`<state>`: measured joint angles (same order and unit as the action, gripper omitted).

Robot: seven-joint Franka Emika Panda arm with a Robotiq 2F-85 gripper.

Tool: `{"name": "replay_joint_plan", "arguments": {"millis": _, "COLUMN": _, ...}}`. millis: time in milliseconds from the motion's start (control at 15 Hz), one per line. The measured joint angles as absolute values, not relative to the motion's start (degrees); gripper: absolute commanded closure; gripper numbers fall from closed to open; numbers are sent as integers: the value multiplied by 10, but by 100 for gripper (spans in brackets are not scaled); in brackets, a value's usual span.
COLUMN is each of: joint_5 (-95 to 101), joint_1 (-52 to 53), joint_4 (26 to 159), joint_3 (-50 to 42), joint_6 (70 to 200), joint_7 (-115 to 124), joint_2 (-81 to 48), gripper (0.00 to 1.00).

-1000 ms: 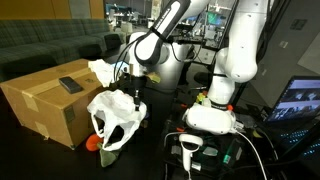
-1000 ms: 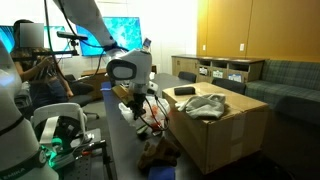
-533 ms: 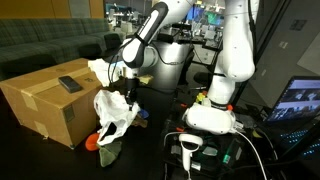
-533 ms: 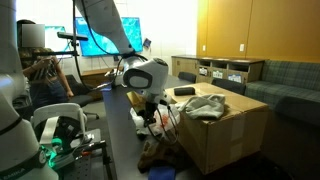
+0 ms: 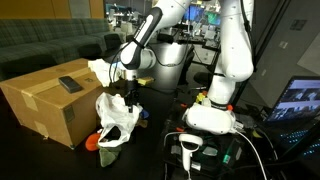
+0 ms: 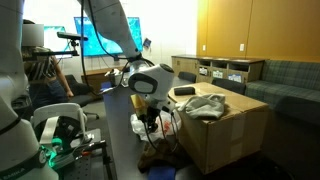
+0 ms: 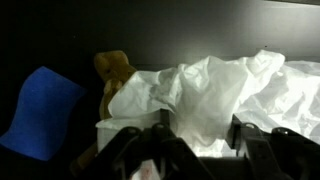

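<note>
In an exterior view a big brown box point(image 5: 40, 105) sits on the left. Right beside it a white bag point(image 5: 116, 118) slumps, with the gripper point(image 5: 129, 97) at its top. In the wrist view a blue thing point(image 7: 40, 110) and a brown toy point(image 7: 113, 72) lie left of the bag. The gripper's fingers stand half apart, with some bag between them.

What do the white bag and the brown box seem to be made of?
White bag: probably thin plastic film, faintly glossy; it crumples into soft, sharp-edged folds. Brown box: likely cardboard, matt, with flat, stiff panels and straight edges.
</note>
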<state>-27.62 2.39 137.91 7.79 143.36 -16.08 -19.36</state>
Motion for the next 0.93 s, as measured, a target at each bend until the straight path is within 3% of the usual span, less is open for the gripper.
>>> {"name": "replay_joint_plan", "arguments": {"millis": 133, "joint_5": -274, "joint_1": 23, "joint_4": 1381, "joint_3": 78, "joint_6": 1428, "joint_7": -147, "joint_2": -193, "gripper": 2}}
{"name": "replay_joint_plan", "arguments": {"millis": 200, "joint_5": -270, "joint_1": 23, "joint_4": 1384, "joint_3": 78, "joint_6": 1428, "joint_7": -137, "joint_2": -191, "gripper": 0}}
{"name": "replay_joint_plan", "arguments": {"millis": 933, "joint_5": -128, "joint_1": 82, "joint_4": 1425, "joint_3": 89, "joint_6": 1400, "joint_7": 32, "joint_2": -101, "gripper": 0}}
